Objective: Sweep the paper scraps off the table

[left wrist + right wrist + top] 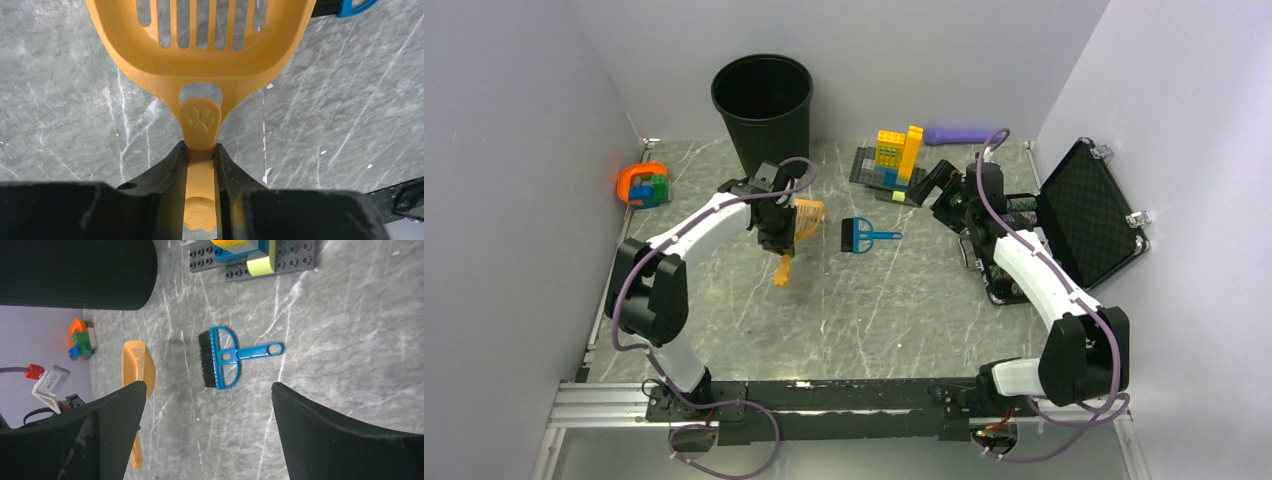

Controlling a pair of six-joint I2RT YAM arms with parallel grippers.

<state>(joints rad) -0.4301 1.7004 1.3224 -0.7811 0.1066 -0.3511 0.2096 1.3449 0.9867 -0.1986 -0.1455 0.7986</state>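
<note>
- The left gripper [201, 150] is clamped tight on the handle of an orange slotted scoop [200, 67], held above the table [874, 310].
- The right gripper [208, 386] hangs wide open, holding nothing, short of a blue hand brush [216, 360] lying flat on the marble.
- A black bucket [774, 145] stands upright at the far edge. Its inside is dark, so I cannot tell whether it holds paper scraps.
- An open black case [1084, 215] sits at the right.

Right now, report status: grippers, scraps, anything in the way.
Left gripper shut on orange scoop. Right gripper open, short of blue brush lying on table. No paper scraps visible. Nothing blocking the brush.
</note>
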